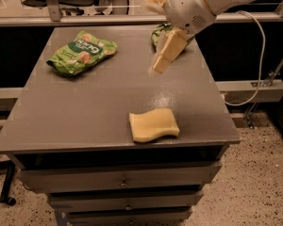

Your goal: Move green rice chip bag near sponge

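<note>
A: Claw (161, 60) state?
B: Hangs above the desk (85, 107), far side, just in front of the small creased bag (158, 32). Spread wide.
A: Target?
B: Green rice chip bag (81, 52) lies far-left in view, well apart from the claw and the sponge (153, 125).
A: Risks?
B: Claw is nearest the wrong bag and could grab that. The sponge sits near the front edge, so a dragged bag might shove it off.

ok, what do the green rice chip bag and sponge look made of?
Green rice chip bag: thin plastic film, likely; puffy, creased, slight sheen. Sponge: soft foam, probably; matte pale yellow, wavy edges. Gripper hangs over the table back right, touching neither.
</note>
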{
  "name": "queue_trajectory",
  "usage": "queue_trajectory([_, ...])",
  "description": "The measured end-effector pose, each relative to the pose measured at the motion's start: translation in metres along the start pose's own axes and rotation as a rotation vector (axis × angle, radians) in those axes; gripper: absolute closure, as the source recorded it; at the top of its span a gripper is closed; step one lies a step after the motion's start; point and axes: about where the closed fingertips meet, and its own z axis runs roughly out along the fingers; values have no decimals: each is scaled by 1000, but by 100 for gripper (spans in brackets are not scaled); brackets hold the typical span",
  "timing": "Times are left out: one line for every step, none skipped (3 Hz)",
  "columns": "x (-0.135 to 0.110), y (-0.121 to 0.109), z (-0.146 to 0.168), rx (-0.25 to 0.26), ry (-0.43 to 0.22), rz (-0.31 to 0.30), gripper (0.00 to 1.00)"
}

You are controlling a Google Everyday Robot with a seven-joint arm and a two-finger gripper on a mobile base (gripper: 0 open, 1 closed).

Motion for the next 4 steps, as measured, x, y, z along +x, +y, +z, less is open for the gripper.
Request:
queue_trajectory([-2, -2, 4, -1, -15, -4, 0])
queue_trajectory([-6, -12, 38, 6, -79, -12, 0])
queue_trajectory([-17, -31, 107, 3, -193, -10, 0])
queue_trajectory([-25, -39, 164, 5, -241, -1, 0])
